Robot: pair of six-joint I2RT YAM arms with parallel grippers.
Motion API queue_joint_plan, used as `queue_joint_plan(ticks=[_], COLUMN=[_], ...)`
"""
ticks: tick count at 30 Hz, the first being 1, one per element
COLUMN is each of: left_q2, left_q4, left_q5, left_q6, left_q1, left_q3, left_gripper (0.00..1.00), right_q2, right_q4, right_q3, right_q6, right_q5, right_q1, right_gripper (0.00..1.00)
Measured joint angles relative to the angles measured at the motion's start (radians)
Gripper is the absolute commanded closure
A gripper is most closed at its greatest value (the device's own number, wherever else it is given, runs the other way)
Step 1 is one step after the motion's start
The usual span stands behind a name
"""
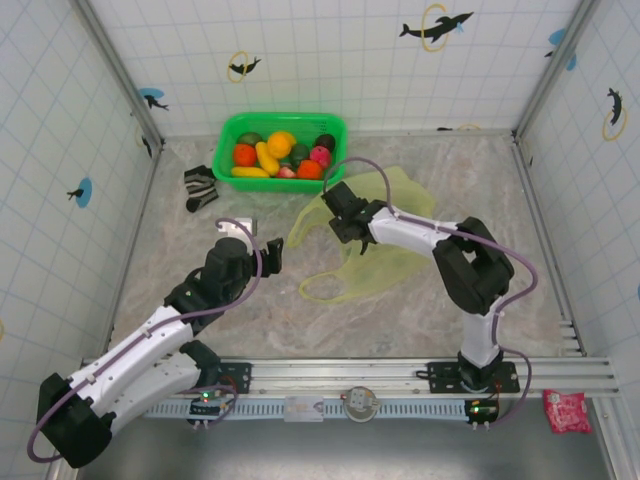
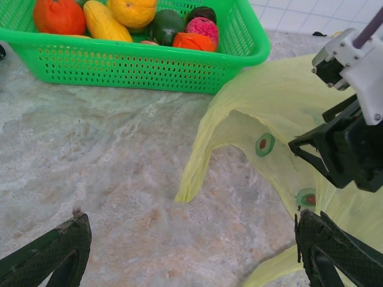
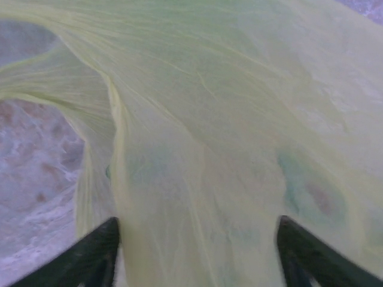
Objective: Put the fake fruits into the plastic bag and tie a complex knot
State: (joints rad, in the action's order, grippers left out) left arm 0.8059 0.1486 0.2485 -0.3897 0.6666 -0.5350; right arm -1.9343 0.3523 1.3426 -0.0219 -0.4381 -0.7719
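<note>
As the right hand [image 3: 197,248] straddles the bag [image 1: 400,265], it seems open.

1. Plastic bag [image 2: 269,101]: thin translucent film, finely creased, faint sheen.
2. Basket [image 2: 137,63]: glossy plastic mesh.
3. Fake fruits [image 2: 105,21]: smooth, shiny plastic.
4. Table [image 2: 90,149]: matt, stone-patterned.
5. My left gripper's fingers [image 2: 57,254]: matt black plastic.

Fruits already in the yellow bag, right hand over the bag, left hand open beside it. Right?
No. The fruits sit in the green basket, not the bag; the top view shows it. Right hand is over the bag, left hand open beside it.
</note>
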Motion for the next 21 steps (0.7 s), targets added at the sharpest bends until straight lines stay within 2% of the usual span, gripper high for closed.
queue_joint_plan(ticks=[2,4,6,8,15,21], left_q2=[0.0,0.0,0.0,0.001,0.013,0.032], left_q4=[-0.002,-0.008,-0.013,-0.02,-0.087,-0.163], left_q5=[0.0,0.002,0.003,-0.001,-0.026,-0.094], left_q6=[0.0,0.0,0.002,0.014,0.051,0.141], left_q1=[0.0,0.0,0.0,0.0,0.0,0.0], left_q3=[0.002,0.01,0.021,0.028,0.069,0.112], left_gripper=[0.11,0.12,0.2,0.22,0.18,0.14], right_q2=[-0.014,-0.017,-0.016,-0.015,0.047,0.226], right_q4=[0.009,0.023,0.029,0.032,0.042,0.0], right_q3=[0.005,0.005,0.006,0.008,0.007,-0.042], right_q6=[0.008,0.02,0.034,0.051,0.097,0.116], right_q5=[0.004,0.021,0.046,0.082,0.233,0.402], right_q1=[0.001,0.002,0.003,0.008,0.054,0.126], right_gripper=[0.64,0.77,0.91,0.98,1.0,1.0])
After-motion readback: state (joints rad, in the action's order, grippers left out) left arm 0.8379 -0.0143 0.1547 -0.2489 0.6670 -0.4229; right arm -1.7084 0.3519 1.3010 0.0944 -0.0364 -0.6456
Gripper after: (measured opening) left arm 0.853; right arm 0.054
